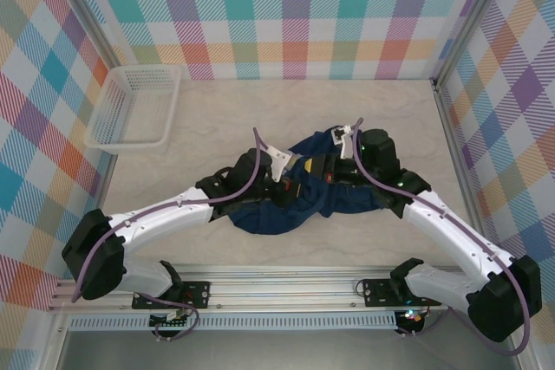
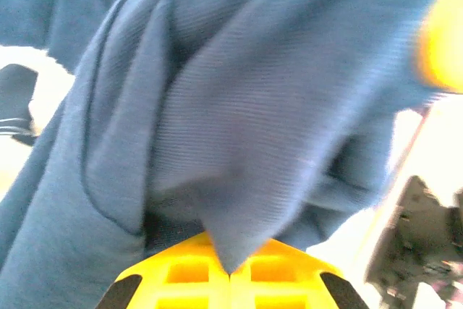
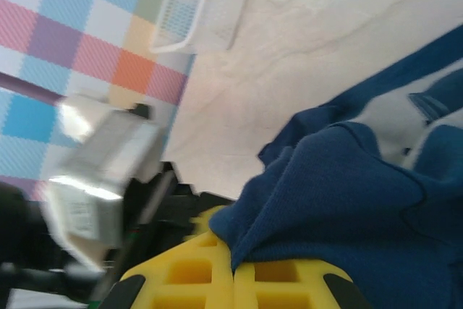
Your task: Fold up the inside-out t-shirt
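At the middle of the worktop [image 1: 260, 110], somewhat toward its right edge, the inside-out t-shirt [image 1: 351, 201] lies bunched in a crumpled navy heap, not spread flat. Both arms reach in over it from the near edge, and their wrists cover the centre of the heap in the top view, so the collar and sleeves cannot be made out. The left gripper [image 2: 230, 269] is clenched: its yellow fingers [image 2: 188, 273] meet with a pointed fold of the fabric pinched at the seam between them, and the cloth drapes close across that camera, blocking most of the surface behind. The right gripper [image 3: 233, 262] is likewise clamped on a fold of the garment, the fabric rising out of the closed fingers to the right. A blurred grey and white part of the other arm [image 3: 94, 179] stands just beside it. A white mesh basket [image 1: 139, 106] sits at the far-left corner of the worktop, well apart from the garment. Plaid panels [image 1: 295, 6] wall the far and side edges, and a metal rail [image 1: 286, 288] carrying both arm bases runs along the near edge.
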`<state>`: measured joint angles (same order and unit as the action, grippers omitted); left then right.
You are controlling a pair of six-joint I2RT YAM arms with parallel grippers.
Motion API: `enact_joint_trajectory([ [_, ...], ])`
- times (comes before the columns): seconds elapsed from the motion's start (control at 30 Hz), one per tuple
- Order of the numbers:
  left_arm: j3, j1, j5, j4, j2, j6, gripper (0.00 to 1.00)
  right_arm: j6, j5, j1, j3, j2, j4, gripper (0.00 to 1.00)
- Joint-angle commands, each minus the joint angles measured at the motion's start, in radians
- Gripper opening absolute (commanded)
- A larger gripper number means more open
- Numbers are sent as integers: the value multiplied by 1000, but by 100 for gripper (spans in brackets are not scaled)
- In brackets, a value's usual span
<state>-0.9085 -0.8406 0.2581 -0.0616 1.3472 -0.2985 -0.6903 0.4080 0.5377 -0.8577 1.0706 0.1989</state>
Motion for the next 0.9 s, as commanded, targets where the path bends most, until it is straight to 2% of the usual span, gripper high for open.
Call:
enact_joint_trajectory([
  [0.0, 35, 58, 246, 103, -70, -20, 0, 99, -136, -5, -65, 17, 145, 1],
  [0.1, 73, 94, 325, 150, -94, -59, 0, 164, -163, -5, -91, 51, 194, 9],
  [0.23, 90, 125, 340, 137, -116, -56, 0, 250, -139, -5, -113, 59, 241, 24],
  [0.37, 83, 148, 336, 106, -124, -45, 0, 322, -74, -4, -91, 8, 273, 35],
  [0.53, 72, 158, 328, 81, -128, -34, 0, 340, -112, 5, -3, -57, 331, 40],
  [0.67, 65, 159, 329, 79, -118, -39, 0, 307, -141, 16, 74, -71, 282, 41],
  [0.8, 62, 161, 329, 77, -118, -42, 0, 317, -170, 24, 98, -10, 222, 44],
  [0.87, 61, 159, 329, 73, -120, -43, 0, 333, -173, 25, 92, 39, 194, 49],
])
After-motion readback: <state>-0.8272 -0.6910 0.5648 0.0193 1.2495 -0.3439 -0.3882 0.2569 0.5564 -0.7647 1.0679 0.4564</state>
